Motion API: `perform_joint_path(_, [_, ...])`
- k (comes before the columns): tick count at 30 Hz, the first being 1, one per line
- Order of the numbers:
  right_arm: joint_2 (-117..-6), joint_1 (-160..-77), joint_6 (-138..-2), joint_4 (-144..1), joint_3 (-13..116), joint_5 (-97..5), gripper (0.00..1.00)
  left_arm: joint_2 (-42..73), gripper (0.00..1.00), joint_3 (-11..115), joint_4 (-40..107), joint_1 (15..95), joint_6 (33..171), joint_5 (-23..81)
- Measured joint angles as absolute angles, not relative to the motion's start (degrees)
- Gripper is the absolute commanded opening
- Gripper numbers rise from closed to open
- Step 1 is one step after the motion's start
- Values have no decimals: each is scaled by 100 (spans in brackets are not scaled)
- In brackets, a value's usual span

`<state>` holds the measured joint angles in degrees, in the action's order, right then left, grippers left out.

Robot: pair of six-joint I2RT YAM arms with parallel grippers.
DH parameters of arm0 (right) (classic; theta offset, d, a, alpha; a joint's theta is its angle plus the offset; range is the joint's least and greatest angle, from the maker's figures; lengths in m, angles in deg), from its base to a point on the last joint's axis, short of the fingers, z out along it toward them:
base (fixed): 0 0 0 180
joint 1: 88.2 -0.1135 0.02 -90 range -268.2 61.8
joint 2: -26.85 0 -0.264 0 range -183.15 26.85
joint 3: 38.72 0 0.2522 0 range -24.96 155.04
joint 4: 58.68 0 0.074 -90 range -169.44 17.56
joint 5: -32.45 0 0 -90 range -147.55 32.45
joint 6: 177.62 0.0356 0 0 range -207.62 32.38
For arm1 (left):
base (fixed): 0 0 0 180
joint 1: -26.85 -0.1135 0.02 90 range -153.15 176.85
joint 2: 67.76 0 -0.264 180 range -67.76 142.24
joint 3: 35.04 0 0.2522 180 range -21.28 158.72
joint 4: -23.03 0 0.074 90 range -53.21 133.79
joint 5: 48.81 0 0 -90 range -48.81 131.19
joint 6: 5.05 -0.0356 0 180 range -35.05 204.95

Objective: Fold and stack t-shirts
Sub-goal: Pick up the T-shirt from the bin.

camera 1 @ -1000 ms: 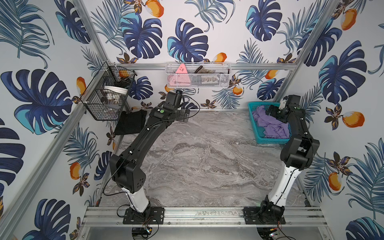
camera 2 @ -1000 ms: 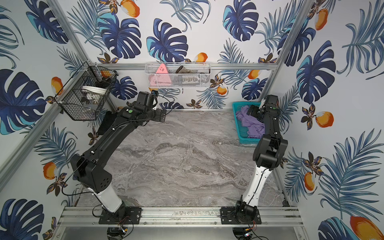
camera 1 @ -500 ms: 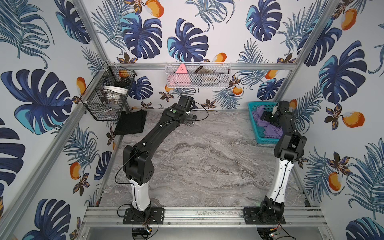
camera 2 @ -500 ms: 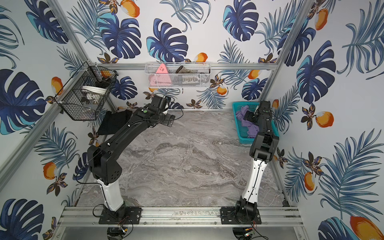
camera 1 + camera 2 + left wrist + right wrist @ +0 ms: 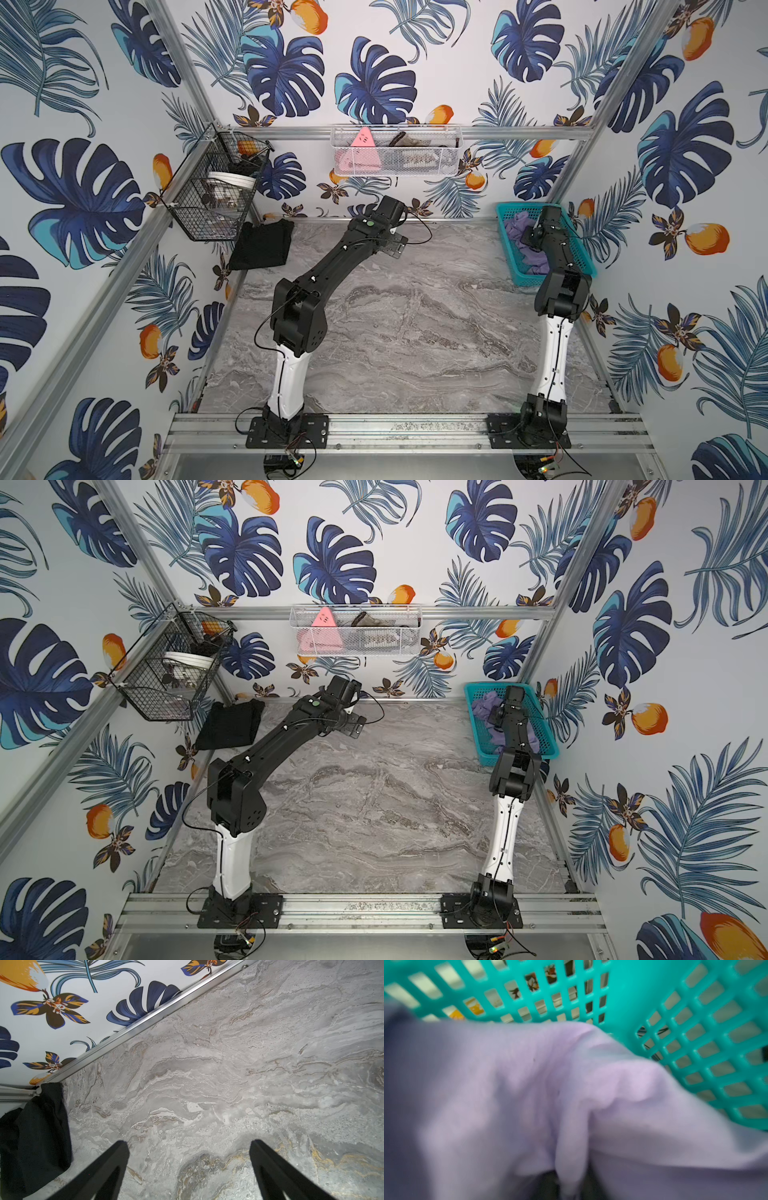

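Lavender shirt point(image 5: 571, 1095): R gripper point(image 5: 527, 240) just clamped fold, inside teal basket point(image 5: 623, 1001). L gripper point(image 5: 189, 1142) wide, empty. Pickup begun; lift next.

lavender shirt point(image 5: 516, 226): soft purple cloth, unfolded, crumpled in a loose heap inside the teal basket point(image 5: 519, 205) at the far right corner of the tabletop point(image 5: 415, 316); seen close, a ridge of it is bunched into a narrow fold
black shirt point(image 5: 262, 246): plain, folded to a rough rectangle, lying flat in the tabletop's far left corner, its far edge at the wall
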<state>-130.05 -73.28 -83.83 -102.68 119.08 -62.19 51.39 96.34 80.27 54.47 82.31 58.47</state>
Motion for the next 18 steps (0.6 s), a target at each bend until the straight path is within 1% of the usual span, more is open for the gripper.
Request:
perform_joint_path(6, [-12509, -7431, -8385, -10392, 11557, -6390, 0, 5146, 99, 10148, 7979, 5596, 8190, 5985])
perform_joint_path(11, [-11923, -7486, -8425, -10403, 11279, -6470, 0, 5082, 99, 10257, 7929, 5819, 8035, 6109])
perform_joint_path(18, [-10710, -7731, -8551, -10427, 11052, -6588, 0, 4770, 99, 10216, 7789, 6042, 7899, 6286])
